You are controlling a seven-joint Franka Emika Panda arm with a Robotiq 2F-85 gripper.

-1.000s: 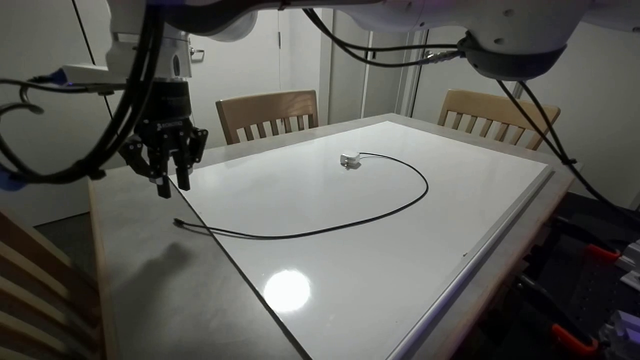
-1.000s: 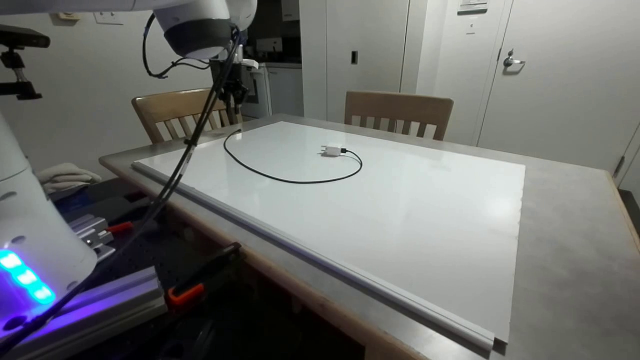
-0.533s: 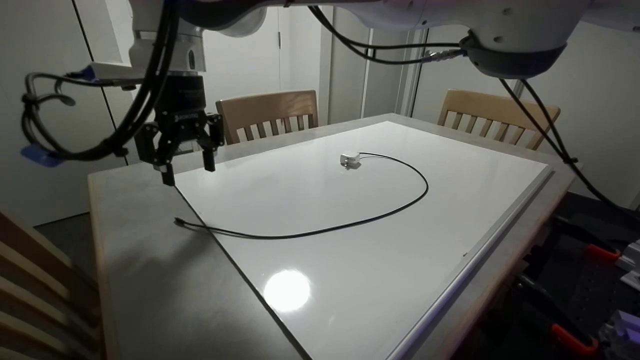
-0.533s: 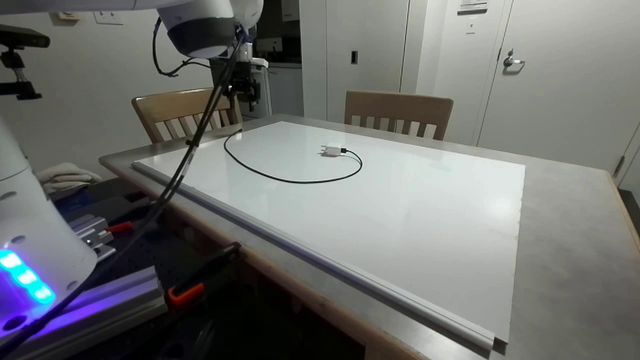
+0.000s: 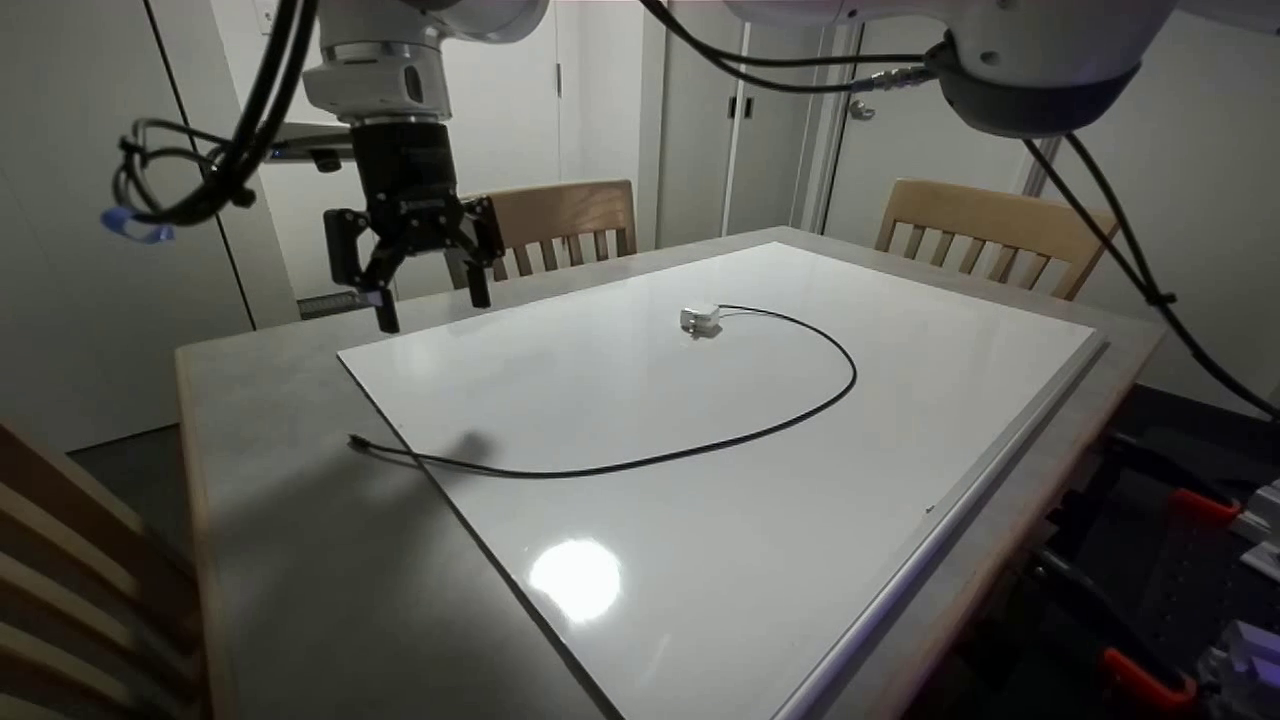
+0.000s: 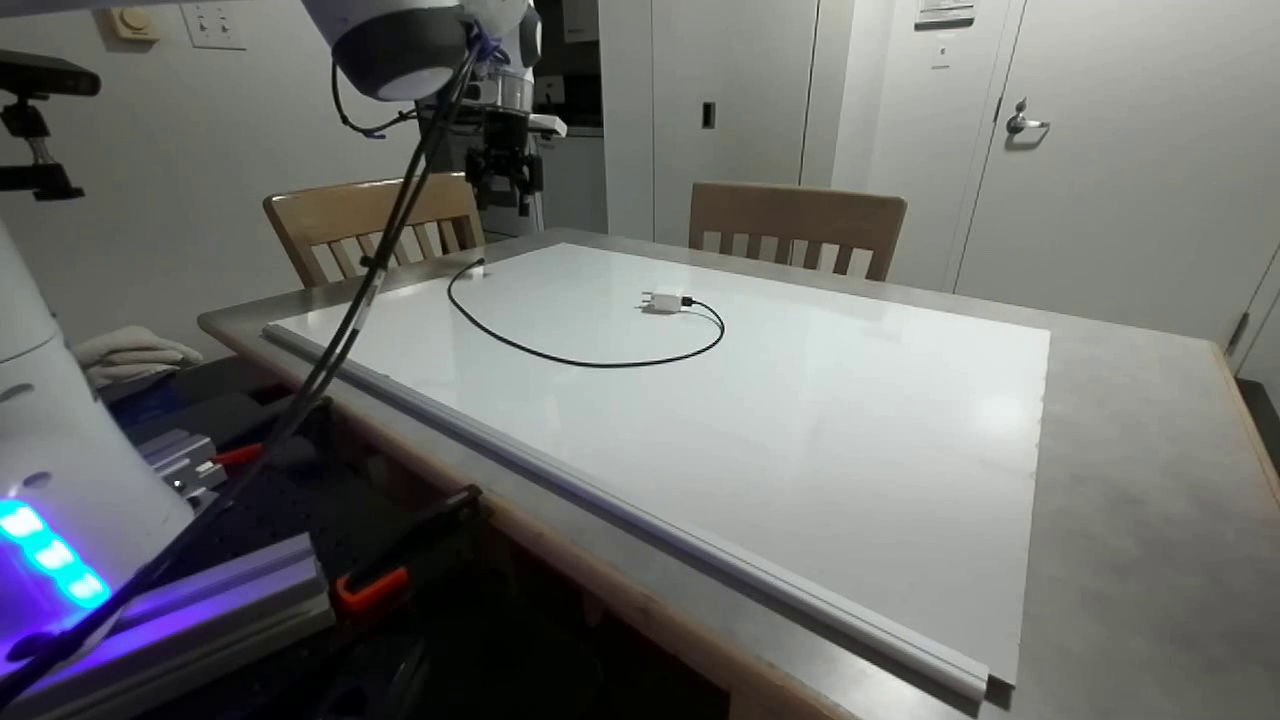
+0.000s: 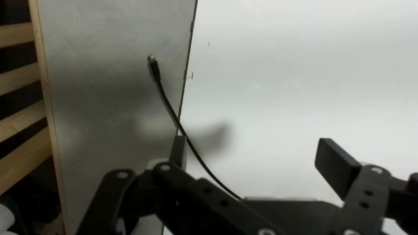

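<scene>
My gripper stands wide open in the air above the table's far-left part, nothing between its fingers. In the wrist view the gripper comes in from the bottom, jaws spread. A black cable lies in a loose curve below it, apart from the fingers. Its free connector end rests on the grey table beyond the whiteboard's edge. The cable's other end is plugged into a white charger block, prongs showing, on the whiteboard. In the wrist view the gripper body hides the rest of the cable.
The whiteboard lies on a grey table with wooden edging. Wooden chairs stand along its sides. Arm cables hang down near the robot. Orange-handled clamps sit by the robot base.
The gripper has opened from a narrow gap to wide. It has risen and moved right in an exterior view, away from the cable's free end. Cable and charger have not moved.
</scene>
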